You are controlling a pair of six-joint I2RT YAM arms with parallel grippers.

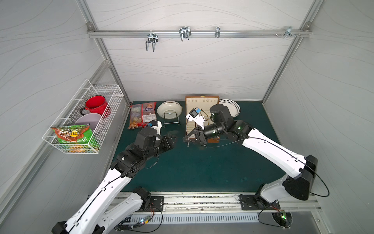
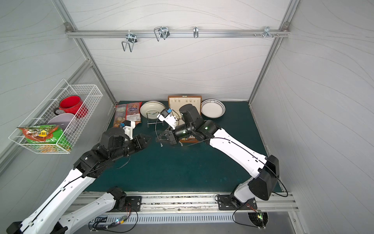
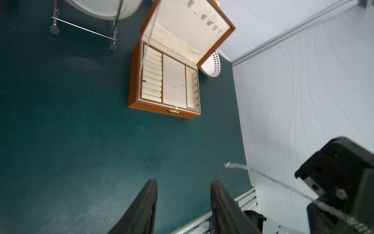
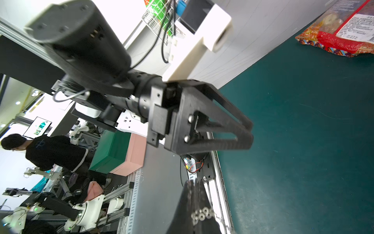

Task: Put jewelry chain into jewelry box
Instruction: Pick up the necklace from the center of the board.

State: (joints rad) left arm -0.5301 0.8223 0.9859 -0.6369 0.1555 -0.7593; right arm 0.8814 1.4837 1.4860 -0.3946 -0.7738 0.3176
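Right tool [image 1: 185,139] is clamped shut on the chain [image 3: 235,165] — links pinched between its fingertips, loose ends dangling above the bench [image 1: 202,172], just off the front corner of the open box [image 3: 153,106], outside it. Left tool [image 1: 173,138] faces it close by — jaws partly apart, empty.

Box [image 3: 151,107]: brown, cream lining. Chain [image 3: 235,165]: silver. Surface [image 1: 202,172]: dark green. Plate [image 1: 232,106]: white, black dotted rim. Mug [image 1: 95,104]: red. Basket [image 1: 109,117]: white.
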